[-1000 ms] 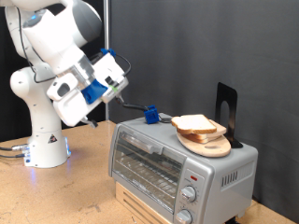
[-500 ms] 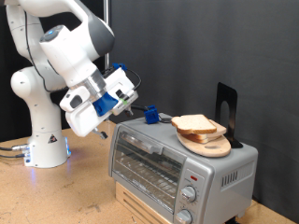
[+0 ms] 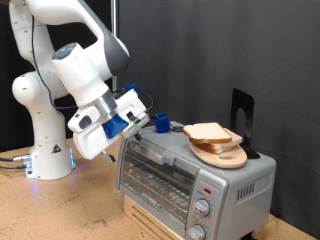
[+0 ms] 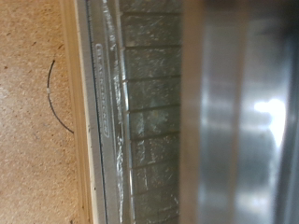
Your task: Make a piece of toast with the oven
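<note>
At the exterior view's left the white arm [image 3: 62,70] rises from its base [image 3: 48,158] on the wooden surface [image 3: 60,210], bends over at the top and slants down toward the right. Its gripper [image 3: 122,150] points down at the upper left corner of the oven [image 3: 190,170], close to the top edge of the glass door [image 3: 155,172]. The fingers are spread wide apart below the hand's white and blue housing, and nothing is seen between them.

The oven sits on a pale wooden block, door closed, with two knobs [image 3: 202,208] and a red light on its right panel. A small blue object [image 3: 160,123] lies on the oven roof near the back left. Further right on the roof, the toast [image 3: 212,132] lies stacked with other slices on a round board [image 3: 221,154]; a black stand [image 3: 243,118] is behind it.

The wrist view is very close and blurred: the door's glass [image 4: 154,112] and its metal frame [image 4: 101,112] run lengthwise beside the surface, and a wide grey out-of-focus band covers much of the picture. No fingers can be made out there.
</note>
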Robot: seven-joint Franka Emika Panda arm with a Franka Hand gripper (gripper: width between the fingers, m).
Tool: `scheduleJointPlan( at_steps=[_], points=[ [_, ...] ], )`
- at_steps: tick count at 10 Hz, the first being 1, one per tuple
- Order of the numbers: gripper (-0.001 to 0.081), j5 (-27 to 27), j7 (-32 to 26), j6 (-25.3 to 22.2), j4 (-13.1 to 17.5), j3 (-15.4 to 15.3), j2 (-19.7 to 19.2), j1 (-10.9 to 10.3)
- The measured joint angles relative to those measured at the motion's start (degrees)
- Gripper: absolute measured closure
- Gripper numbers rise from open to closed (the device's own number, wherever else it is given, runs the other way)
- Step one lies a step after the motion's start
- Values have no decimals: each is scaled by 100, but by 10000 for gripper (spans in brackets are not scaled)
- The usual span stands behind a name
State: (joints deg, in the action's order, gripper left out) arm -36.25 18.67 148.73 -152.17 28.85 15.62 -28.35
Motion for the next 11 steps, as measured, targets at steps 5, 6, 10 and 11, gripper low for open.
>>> scheduleJointPlan(
  at_steps=[5, 6, 10, 11],
  points=[
    [-2, 121, -443, 76, 157, 337, -266, 178],
    [-2, 179, -563, 77, 233, 437, -427, 245],
    [-2, -54, -1105, 76, 523, 724, -1025, 294],
    [-2, -108, -1213, 73, 579, 757, -1128, 303]
  ],
)
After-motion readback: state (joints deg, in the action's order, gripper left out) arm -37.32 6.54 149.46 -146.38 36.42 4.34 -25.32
